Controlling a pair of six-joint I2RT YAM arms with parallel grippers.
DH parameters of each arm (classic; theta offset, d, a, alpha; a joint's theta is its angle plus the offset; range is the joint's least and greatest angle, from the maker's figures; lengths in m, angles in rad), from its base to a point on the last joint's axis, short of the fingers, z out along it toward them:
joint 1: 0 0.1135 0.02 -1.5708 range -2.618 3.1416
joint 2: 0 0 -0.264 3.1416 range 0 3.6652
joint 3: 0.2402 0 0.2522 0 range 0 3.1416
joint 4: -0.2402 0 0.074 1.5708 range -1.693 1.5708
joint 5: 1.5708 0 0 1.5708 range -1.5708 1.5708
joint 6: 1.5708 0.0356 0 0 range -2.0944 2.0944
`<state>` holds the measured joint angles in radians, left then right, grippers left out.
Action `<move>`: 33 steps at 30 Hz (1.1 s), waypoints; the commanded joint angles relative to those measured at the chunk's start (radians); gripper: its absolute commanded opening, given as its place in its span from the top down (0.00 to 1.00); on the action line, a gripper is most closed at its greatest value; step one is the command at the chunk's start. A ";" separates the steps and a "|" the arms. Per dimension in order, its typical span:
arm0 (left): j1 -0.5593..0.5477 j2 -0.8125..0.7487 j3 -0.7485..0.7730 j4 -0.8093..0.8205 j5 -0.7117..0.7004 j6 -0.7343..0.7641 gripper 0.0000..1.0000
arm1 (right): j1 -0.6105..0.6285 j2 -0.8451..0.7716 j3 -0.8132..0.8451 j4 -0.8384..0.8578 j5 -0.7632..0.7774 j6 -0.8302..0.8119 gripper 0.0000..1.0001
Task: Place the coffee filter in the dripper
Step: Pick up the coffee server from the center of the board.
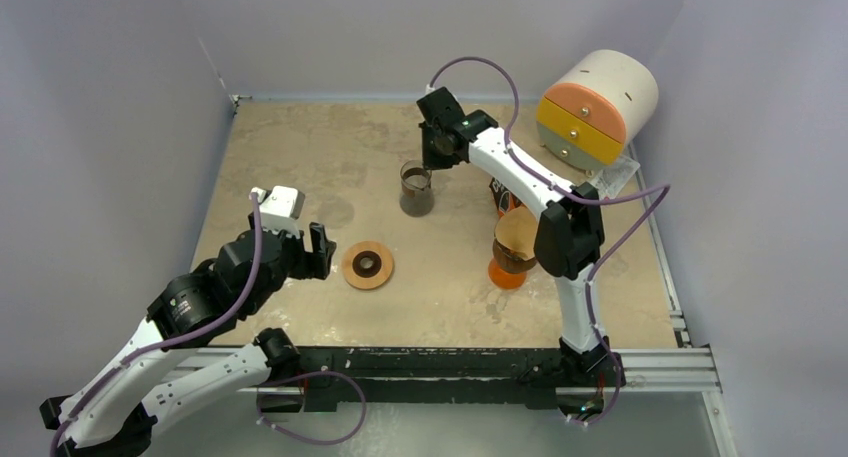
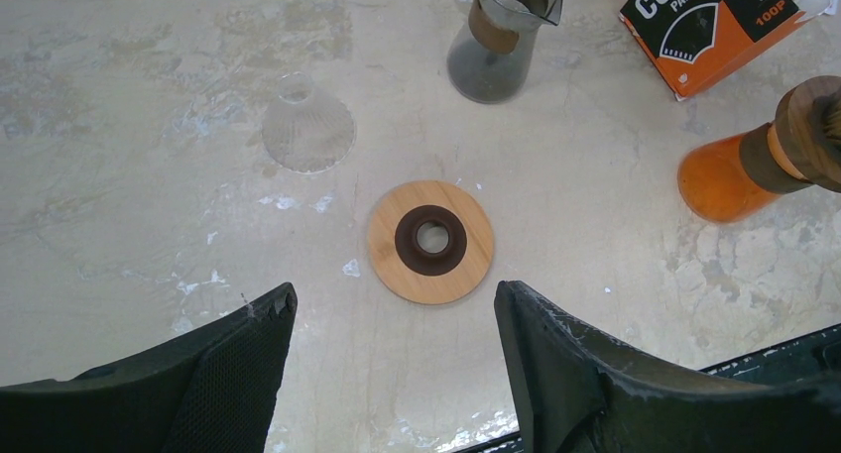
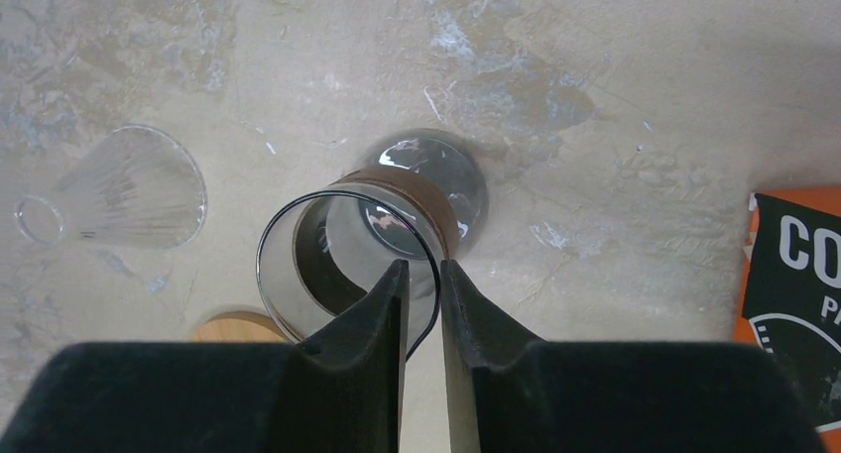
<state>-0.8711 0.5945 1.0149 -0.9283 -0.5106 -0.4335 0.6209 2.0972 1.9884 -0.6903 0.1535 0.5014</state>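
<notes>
Astride the carafe rim (image 3: 281, 231), right fingers (image 3: 369, 326) narrowly apart.

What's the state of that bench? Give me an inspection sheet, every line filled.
Surface: table, worn and stained.
Job's things: clear glass dripper cone standing upside down; wooden dripper ring lying flat; filter box near the orange carafe.
Clutter: orange carafe with wooden collar; round drawer unit.
Grippers: left gripper jaws wide, empty, facing the ring; right gripper jaws narrow astride the smoked glass carafe rim, contact unclear.
Cables: purple cables looped along both arms.
Surroundings: pale walls; metal rails along the table edges.
</notes>
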 commanded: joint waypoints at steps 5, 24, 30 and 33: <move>0.003 0.001 -0.006 0.032 -0.014 0.014 0.28 | -0.002 0.033 0.047 -0.043 -0.051 -0.023 0.80; 0.003 0.003 -0.006 0.031 -0.016 0.013 0.27 | 0.010 -0.088 -0.001 -0.049 -0.007 -0.064 1.00; 0.003 0.014 -0.006 0.030 -0.017 0.012 0.27 | 0.049 -0.196 -0.070 -0.078 0.029 -0.090 1.00; 0.004 0.021 -0.004 0.029 -0.021 0.010 0.27 | 0.080 -0.262 -0.126 -0.087 0.059 -0.100 1.00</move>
<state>-0.8707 0.6029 1.0149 -0.9283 -0.5106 -0.4335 0.6575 1.9564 1.9026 -0.7647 0.1703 0.4297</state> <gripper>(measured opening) 0.724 0.021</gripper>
